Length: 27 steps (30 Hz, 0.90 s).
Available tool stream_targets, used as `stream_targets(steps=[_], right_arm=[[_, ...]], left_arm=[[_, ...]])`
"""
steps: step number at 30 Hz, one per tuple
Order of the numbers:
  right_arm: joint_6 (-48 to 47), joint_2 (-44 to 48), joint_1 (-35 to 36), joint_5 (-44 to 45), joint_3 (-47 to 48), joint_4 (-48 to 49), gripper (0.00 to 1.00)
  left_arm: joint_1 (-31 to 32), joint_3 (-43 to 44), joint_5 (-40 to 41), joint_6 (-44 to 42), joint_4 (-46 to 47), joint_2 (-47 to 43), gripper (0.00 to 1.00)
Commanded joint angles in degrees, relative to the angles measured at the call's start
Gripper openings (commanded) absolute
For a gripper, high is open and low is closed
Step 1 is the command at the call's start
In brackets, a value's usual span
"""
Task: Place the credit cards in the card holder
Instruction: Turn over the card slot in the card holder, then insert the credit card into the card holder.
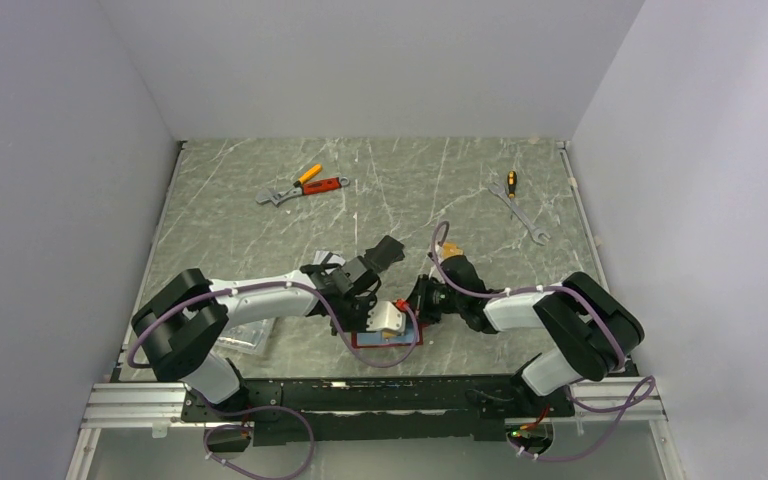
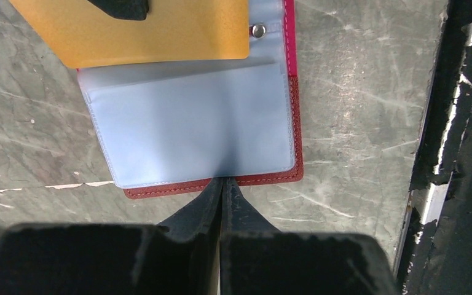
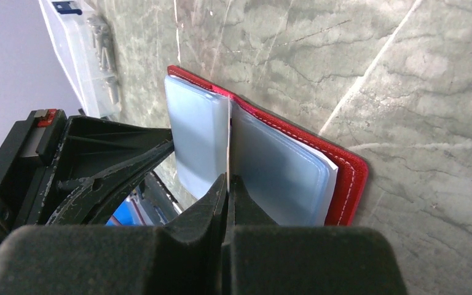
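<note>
Pinching a thin, smooth orange-gold credit card (image 2: 153, 31) edge-on, my right hand (image 3: 228, 184) holds it over the open card holder (image 2: 295, 132), grained red leather with frosted bluish sleeves. My left hand (image 2: 222, 184) is closed, tips on its stitched rim. Grey marbled desk (image 2: 356, 92); plain white walls (image 1: 380, 60).

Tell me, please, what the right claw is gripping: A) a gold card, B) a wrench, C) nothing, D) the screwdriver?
A: the right claw is shut on the gold card, which its wrist view shows edge-on above the open holder.
</note>
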<state>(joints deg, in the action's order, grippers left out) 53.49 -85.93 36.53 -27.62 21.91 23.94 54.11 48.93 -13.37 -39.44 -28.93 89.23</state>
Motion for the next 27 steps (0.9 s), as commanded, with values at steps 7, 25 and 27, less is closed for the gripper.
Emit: stream_targets(steps=[7, 25, 27], right_arm=[[4.2, -0.3, 0.2, -1.4, -4.8, 11.6, 0.00], [8.6, 2.0, 0.1, 0.9, -8.5, 18.1, 0.00], [8.6, 3.1, 0.3, 1.5, -8.7, 17.7, 0.00]], left_arm=[[1.5, -2.0, 2.3, -0.6, 1.2, 1.9, 0.05], [1.9, -5.3, 5.6, 2.8, 2.1, 1.0, 0.00], [1.9, -5.6, 5.8, 3.2, 2.2, 0.9, 0.00]])
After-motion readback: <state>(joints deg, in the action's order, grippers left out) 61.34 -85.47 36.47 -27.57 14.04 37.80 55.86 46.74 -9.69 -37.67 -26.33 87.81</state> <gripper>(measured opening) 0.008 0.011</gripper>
